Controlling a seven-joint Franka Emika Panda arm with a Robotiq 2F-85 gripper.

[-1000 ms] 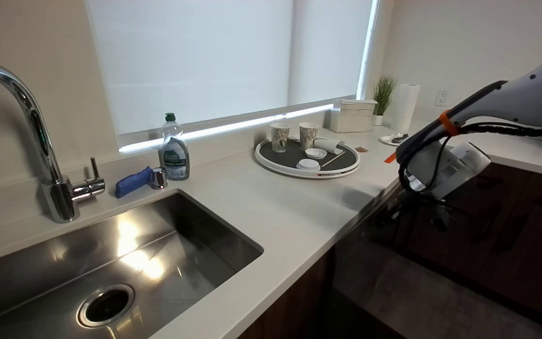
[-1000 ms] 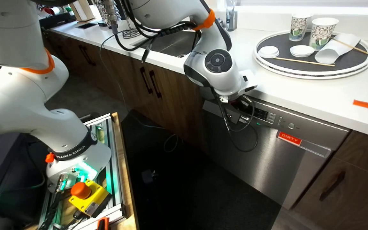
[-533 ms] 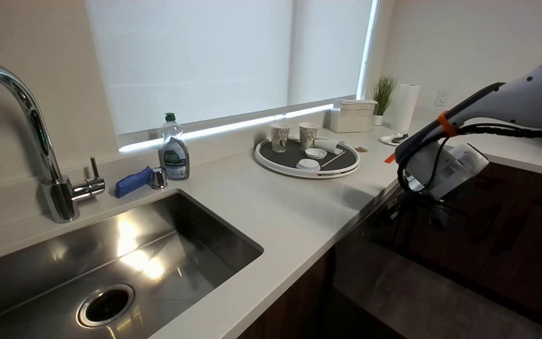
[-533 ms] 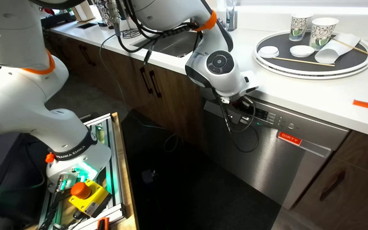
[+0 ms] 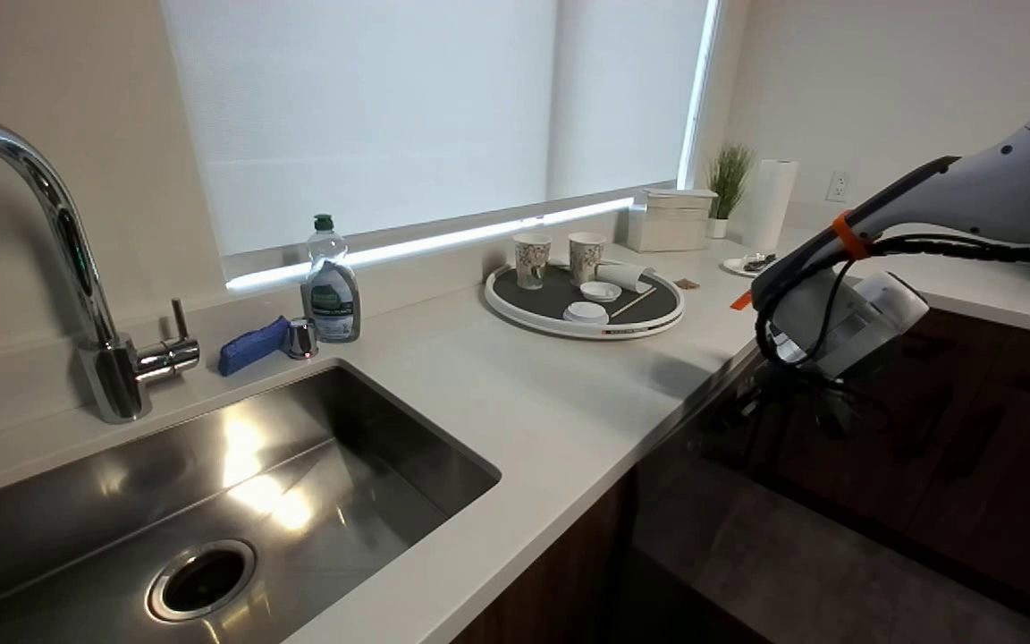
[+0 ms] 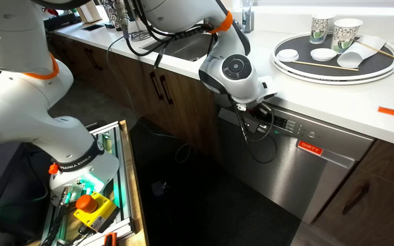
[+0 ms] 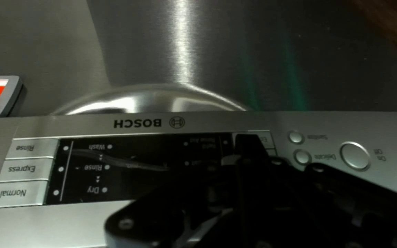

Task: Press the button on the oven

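Observation:
The appliance the task calls the oven (image 6: pixel 272 181) has a steel front marked BOSCH, under the counter. Its control panel (image 7: pixel 205 122) appears upside down in the wrist view. Rinse (image 7: pixel 29 148), Express (image 7: pixel 22 169) and Normal (image 7: pixel 17 193) buttons sit left of the black display. Small round buttons (image 7: pixel 296 137) and a larger On/Off button (image 7: pixel 355 156) sit right of it. My gripper (image 7: pixel 248 139) looks shut and empty, its dark tips together over a rectangular button (image 7: pixel 267 139) that they partly hide. I cannot tell if they touch it. The hand hides them in an exterior view.
The counter edge (image 6: pixel 323 118) overhangs the panel. A round tray (image 6: pixel 368 58) with cups and lids stands on it. A red DIRTY sign (image 6: pixel 310 148) is on the appliance's front. Cables (image 6: pixel 245 133) hang from my wrist. The sink (image 5: pixel 336 501) is nearby.
The wrist has shifted by a tiny amount, mostly in the first half second. Nothing else has visibly moved.

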